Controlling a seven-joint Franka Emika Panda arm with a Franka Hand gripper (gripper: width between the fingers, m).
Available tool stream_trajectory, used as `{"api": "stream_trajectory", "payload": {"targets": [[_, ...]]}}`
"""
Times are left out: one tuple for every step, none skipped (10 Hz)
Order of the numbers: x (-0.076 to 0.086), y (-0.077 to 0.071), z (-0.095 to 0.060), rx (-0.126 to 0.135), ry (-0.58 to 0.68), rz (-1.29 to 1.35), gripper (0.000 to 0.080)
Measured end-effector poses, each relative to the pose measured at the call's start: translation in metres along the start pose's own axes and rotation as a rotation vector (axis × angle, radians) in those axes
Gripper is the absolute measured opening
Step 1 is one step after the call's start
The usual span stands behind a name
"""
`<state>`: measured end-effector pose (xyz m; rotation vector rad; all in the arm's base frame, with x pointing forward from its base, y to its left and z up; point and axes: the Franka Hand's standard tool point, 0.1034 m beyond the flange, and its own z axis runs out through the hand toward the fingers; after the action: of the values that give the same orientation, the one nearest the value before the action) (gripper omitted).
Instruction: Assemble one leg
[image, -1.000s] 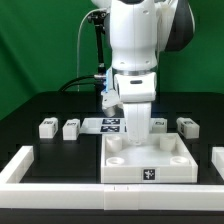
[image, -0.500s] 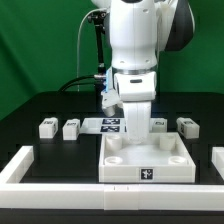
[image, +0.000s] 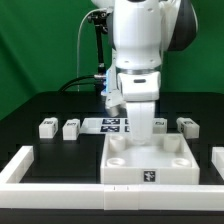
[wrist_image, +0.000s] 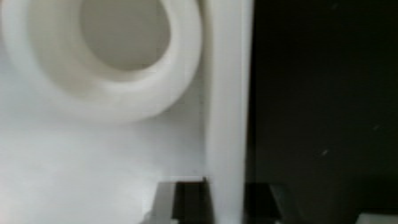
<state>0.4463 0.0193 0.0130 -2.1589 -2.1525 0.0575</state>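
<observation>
Four legs are sitting across the middle of the exterior view: one leg and another leg at mid-left, one leg and another leg at mid-right. One white panel is lying at lower centre, one marker board is lying at centre, and one robot arm is standing at upper centre.

We are logging the legs as white, each carrying a black-and-white square tag. The panel is showing white, with a black-and-white tag on its front face; in the wrist view its socket is reading white beside the black table. The marker board is showing black-and-white tags. The arm is reading white, the backdrop green.
</observation>
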Motion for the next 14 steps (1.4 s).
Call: {"api": "stream_trajectory", "payload": {"targets": [[0.006,0.006,0.0,-0.006,0.002,0.004,0.0065],[0.01,0.011,0.001,-0.01,0.005,0.006,0.0065],[0.015,0.016,0.001,-0.015,0.008,0.011,0.0065],[0.02,0.02,0.001,-0.019,0.011,0.015,0.0065],[0.027,0.026,0.0,-0.025,0.017,0.021,0.0065],[0.033,0.031,0.0,-0.031,0.021,0.023,0.0065],[0.039,0.036,0.0,-0.037,0.025,0.013,0.0065],[0.039,0.04,0.0,-0.042,0.021,-0.001,0.0064],[0.039,0.04,-0.001,-0.043,0.021,0.002,0.0064],[0.038,0.04,0.0,-0.043,0.021,0.003,0.0165],[0.038,0.04,0.0,-0.043,0.021,0.004,0.0165],[0.038,0.04,0.0,-0.043,0.021,0.005,0.0303],[0.037,0.04,0.0,-0.042,0.021,0.005,0.044],[0.037,0.04,0.0,-0.042,0.021,0.005,0.044]]}}
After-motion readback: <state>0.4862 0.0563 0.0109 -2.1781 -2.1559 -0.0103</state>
